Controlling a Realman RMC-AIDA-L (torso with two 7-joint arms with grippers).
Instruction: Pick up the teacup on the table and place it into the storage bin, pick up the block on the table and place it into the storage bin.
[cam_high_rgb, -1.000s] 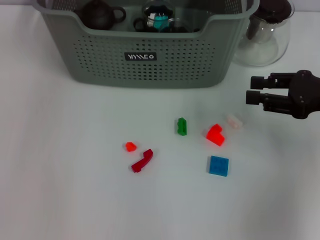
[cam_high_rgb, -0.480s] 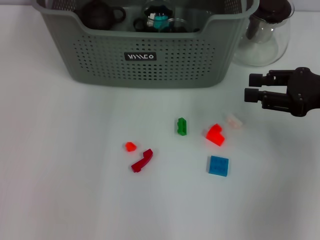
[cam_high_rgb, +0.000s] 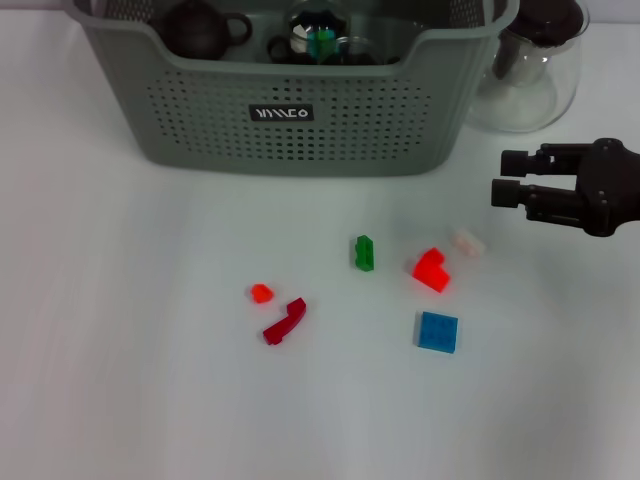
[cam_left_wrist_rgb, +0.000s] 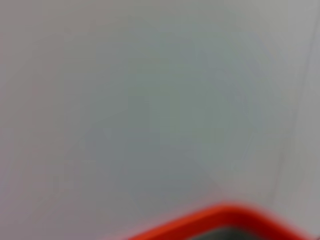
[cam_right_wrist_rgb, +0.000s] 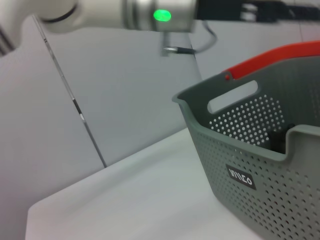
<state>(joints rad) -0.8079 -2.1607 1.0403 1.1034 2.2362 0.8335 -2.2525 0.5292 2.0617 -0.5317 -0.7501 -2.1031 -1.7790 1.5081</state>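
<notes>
Perforated grey-green plastic storage bin (cam_high_rgb: 300, 120); flat square blue block (cam_high_rgb: 438, 331) lies apart.

White table (cam_high_rgb: 120, 380) w/ storage bin (cam_high_rgb: 290, 125), glass pitcher (cam_high_rgb: 530, 70), blocks (six, scattered).

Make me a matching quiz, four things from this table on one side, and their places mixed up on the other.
Things:
1. green block
2. blue block
3. glass pitcher
4. right hand

Places:
A. beside the storage bin, at its right end
B. nearest the table's front edge
C. above the table, right of the blocks
D. left of the red block

Pairs: 1-D, 2-B, 3-A, 4-C
</notes>
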